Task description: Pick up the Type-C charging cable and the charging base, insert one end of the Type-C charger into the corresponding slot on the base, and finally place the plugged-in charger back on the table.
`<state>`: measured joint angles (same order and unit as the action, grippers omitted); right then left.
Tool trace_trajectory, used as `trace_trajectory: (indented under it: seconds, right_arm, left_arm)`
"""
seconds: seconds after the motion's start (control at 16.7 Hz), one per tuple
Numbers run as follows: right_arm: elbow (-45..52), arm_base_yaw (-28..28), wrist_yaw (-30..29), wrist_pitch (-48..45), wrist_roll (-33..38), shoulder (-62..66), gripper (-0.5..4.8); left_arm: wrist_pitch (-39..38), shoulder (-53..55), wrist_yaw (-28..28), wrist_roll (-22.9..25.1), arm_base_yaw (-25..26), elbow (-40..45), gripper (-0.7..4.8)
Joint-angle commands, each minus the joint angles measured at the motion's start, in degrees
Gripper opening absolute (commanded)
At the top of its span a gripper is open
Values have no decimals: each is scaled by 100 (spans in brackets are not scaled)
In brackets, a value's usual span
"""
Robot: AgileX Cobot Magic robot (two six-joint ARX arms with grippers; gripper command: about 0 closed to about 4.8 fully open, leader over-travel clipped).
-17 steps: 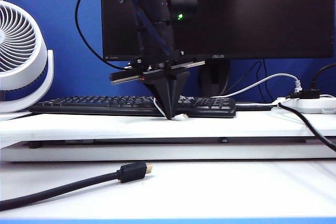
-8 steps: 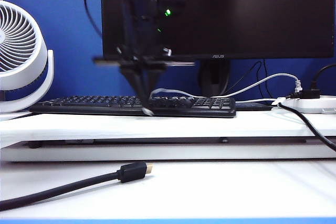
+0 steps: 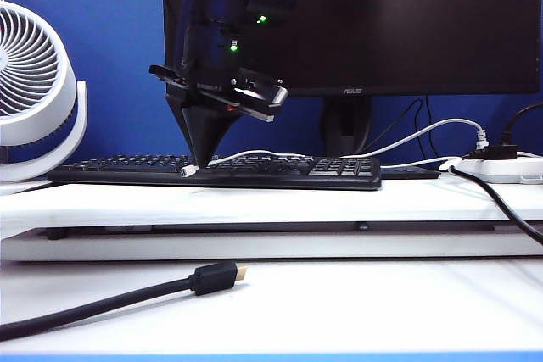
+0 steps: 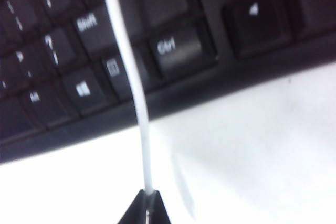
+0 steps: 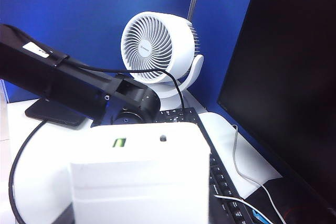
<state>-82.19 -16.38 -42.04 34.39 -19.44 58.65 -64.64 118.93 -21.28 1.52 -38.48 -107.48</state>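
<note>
My left gripper (image 3: pixel 193 169) points down at the front of the black keyboard (image 3: pixel 127 167), shut on the Type-C charging cable (image 3: pixel 254 155). The cable's small white plug pokes out at the fingertips, and the rest trails right over the keys. In the left wrist view the thin white cable (image 4: pixel 128 77) runs from the closed tips (image 4: pixel 148 195) across the keyboard (image 4: pixel 178 51) and the white table (image 4: pixel 252 145). The right wrist view is filled by the charging base (image 5: pixel 139 177), a white block held up close to the camera. It hides the right gripper's fingers. The right gripper is outside the exterior view.
A thick black gold-tipped cable (image 3: pixel 127 298) lies on the lower front surface. A white fan (image 3: pixel 34 91) stands at the left and a dark monitor (image 3: pixel 407 23) behind the keyboard. At the right sits a white power strip (image 3: pixel 501 167) with plugged cables. The left arm (image 5: pixel 68 85) crosses the right wrist view.
The left gripper has moved left along the keyboard's front and its wrist has rolled, drawing the white cable with it. The black cable has not moved.
</note>
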Motion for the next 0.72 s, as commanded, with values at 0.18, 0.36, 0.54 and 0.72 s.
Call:
trace_trajectory:
  seconds: [0.18, 0.36, 0.54, 0.72]
  right_arm:
    - [-28, -9, -28, -164, 24, -24, 0]
    - [-28, -9, -28, -166, 24, -24, 0]
    - [-28, -9, -28, -162, 44, -26, 0]
    - [-28, -9, -28, -160, 63, -26, 0]
  left_arm:
    - [177, 107, 487, 17, 31, 31, -6]
    - [181, 107, 466, -299, 28, 50, -6]
    - [140, 107, 446, -374, 31, 50, 39]
    - [81, 105, 437, -549, 31, 46, 149]
